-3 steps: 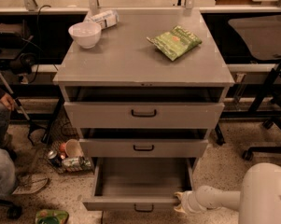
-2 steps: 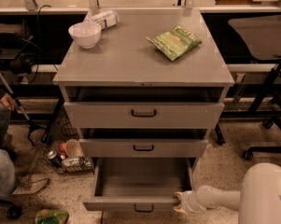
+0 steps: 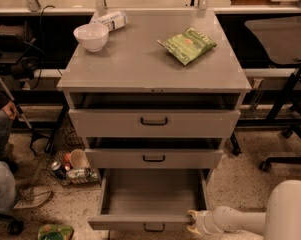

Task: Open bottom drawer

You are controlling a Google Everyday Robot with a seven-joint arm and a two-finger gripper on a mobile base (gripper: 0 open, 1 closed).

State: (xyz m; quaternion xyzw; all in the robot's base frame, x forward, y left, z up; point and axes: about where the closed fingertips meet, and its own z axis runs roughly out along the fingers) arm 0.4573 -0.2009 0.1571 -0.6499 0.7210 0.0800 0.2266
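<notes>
The tool (image 3: 192, 222) sits at the front right end of the bottom drawer (image 3: 152, 196), lowest in the grey cabinet (image 3: 150, 69), likely hooking that edge to pull. I cannot tell whether it is open or closed. The drawer stands well out.

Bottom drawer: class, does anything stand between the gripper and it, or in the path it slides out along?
Nothing visible does. The gripper sits at the right end of the bottom drawer front, with no object between. The drawer is already well out; the floor ahead is out of view.
</notes>
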